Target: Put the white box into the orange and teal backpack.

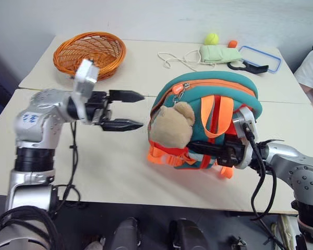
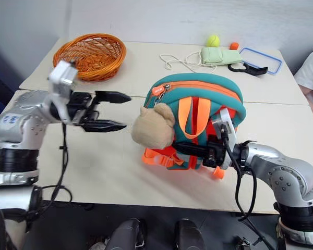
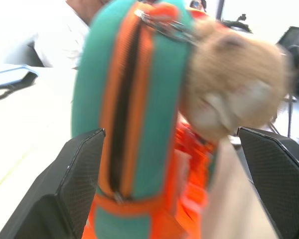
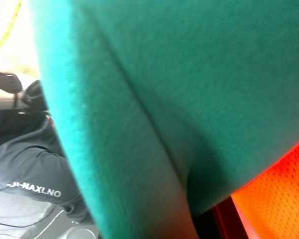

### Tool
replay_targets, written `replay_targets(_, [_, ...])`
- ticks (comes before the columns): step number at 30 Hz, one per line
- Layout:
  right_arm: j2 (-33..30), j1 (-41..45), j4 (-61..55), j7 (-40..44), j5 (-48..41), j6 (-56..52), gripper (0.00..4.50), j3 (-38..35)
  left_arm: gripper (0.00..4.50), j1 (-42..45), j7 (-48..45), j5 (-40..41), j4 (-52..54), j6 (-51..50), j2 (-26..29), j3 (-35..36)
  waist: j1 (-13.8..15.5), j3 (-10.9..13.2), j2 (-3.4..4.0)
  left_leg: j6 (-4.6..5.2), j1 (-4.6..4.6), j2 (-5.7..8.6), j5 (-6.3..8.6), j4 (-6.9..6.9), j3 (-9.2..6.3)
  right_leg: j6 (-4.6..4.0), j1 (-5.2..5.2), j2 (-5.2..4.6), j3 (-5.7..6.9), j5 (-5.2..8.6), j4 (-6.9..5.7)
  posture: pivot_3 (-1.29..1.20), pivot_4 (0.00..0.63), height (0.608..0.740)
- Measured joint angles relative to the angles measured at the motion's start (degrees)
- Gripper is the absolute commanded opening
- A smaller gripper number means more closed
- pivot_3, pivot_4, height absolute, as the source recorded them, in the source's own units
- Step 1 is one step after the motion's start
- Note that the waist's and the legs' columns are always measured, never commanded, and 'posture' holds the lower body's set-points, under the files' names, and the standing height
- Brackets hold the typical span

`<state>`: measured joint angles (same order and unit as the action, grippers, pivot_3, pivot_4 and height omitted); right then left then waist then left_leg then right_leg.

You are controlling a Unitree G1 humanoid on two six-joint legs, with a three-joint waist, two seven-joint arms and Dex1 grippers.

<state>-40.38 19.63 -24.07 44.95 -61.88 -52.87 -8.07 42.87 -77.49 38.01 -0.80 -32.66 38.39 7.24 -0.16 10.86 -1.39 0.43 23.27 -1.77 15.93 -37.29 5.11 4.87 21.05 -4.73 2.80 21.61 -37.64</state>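
Orange and teal backpack stood upright mid-table, plush bear facing L gripper. L gripper at 9 o'clock of the pack, just clear of it, jaws wide open, empty. R gripper pressed in at pack's lower front, 5 o'clock of the bear, jaws closed on the pack. White box couldn't be seen. Wicker basket at 11 o'clock.

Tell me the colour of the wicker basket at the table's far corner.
Orange, woven wicker basket; clearest in the left eye view.
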Motion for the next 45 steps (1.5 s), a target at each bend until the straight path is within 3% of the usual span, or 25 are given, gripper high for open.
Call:
replay_targets(5, [0.01, 0.21, 0.17, 0.77, 1.01, 0.27, 0.00, 0.78, 4.46, -3.64, 7.38, 4.58, 13.00, -1.25, -2.75, 2.29, -0.09, 0.00, 0.01, 0.09, -0.15, 0.04, 0.06, 0.01, -0.10, 0.01, -0.31, -0.04, 0.04, 0.00, 0.10, 0.00, 0.150, 0.740])
replay_targets(10, [0.01, 0.25, 0.64, 1.35, 1.33, 0.27, 0.00, 1.02, 4.46, -8.21, 13.67, 0.96, 18.97, 1.04, -7.62, -4.54, -0.06, -0.01, 0.01, 0.09, -0.20, 0.03, 0.05, -0.03, -0.10, 0.01, -0.35, 0.01, 0.04, 0.00, 0.15, 0.00, 0.150, 0.740])
replay_targets(14, [0.09, 0.52, 1.37, 1.77, 1.71, 0.32, 0.00, 1.08, 3.55, -7.86, 19.33, -3.53, 18.28, 5.73, -12.65, -7.15, 0.03, -0.01, 0.01, 0.09, -0.21, 0.03, 0.05, -0.05, -0.09, 0.01, -0.36, 0.01, 0.05, 0.00, 0.21, 0.00, 0.150, 0.740])
replay_targets(19, [0.45, 0.17, 1.30, 1.78, 1.68, 0.35, 0.00, 1.07, 2.08, -7.87, 19.12, -2.16, 18.54, 5.76, -11.13, -7.15, -0.08, -0.01, 0.01, 0.08, -0.21, -0.01, 0.04, 0.00, -0.10, 0.00, -0.35, 0.05, 0.06, 0.00, 0.19, 0.00, 0.150, 0.740])
replay_targets(23, [0.46, -0.86, 0.73, 1.56, 1.68, 0.61, 0.00, 0.94, 1.06, -6.38, 19.92, -0.11, 16.53, 5.28, -9.01, -2.90, -0.05, -0.01, 0.01, 0.08, -0.21, 0.00, 0.05, -0.06, -0.10, 0.01, -0.36, 0.03, 0.06, 0.00, 0.21, 0.00, 0.150, 0.740])
replay_targets(28, [0.48, -2.40, -0.57, 0.88, 1.64, 1.51, 0.00, 0.80, 1.06, 0.10, 20.85, 0.37, 6.87, 5.61, -3.50, 3.76, -0.11, -0.01, 0.01, 0.08, -0.20, 0.01, 0.04, -0.02, -0.10, 0.01, -0.34, 0.04, 0.09, 0.00, 0.18, 0.00, 0.150, 0.740])
replay_targets(35, [0.55, -3.28, -0.98, -0.56, 1.63, 1.85, 0.00, 0.79, 1.06, -4.38, 15.69, -5.54, -6.28, 10.26, 1.79, 1.02, -0.40, -0.02, 0.03, 0.06, -0.29, 0.01, 0.03, 0.03, -0.05, 0.00, -0.33, 0.04, 0.06, 0.00, 0.06, 0.00, 0.150, 0.740])
replay_targets(37, [0.55, -3.78, -0.99, -0.79, 1.64, 1.83, 0.00, 0.78, 1.06, -7.16, 14.41, -7.16, -9.47, 10.93, 1.20, -0.91, -0.26, -0.02, 0.02, 0.07, -0.26, 0.01, 0.04, 0.01, -0.06, 0.00, -0.34, 0.03, 0.06, 0.00, 0.06, 0.00, 0.150, 0.740])
replay_targets(39, [0.57, -4.13, -0.98, -1.21, 1.64, 1.80, 0.00, 0.69, 1.06, -8.23, 14.93, -7.81, -13.22, 12.95, -3.37, -1.60, 0.08, -0.01, 0.01, 0.10, -0.18, 0.01, 0.06, -0.11, -0.12, 0.00, -0.32, -0.01, 0.10, 0.00, 0.07, 0.00, 0.150, 0.740])
replay_targets(45, [2.27, -4.23, -0.94, -1.30, 4.50, 5.38, 0.00, 0.82, 1.06, -12.96, 15.37, -11.35, -14.77, 20.09, -9.36, -4.49, 0.04, -0.05, -0.04, 0.18, -0.23, 0.07, 0.11, -0.09, -0.12, 0.01, -0.39, -0.07, 0.13, -0.01, 0.08, 0.00, 0.150, 0.740])
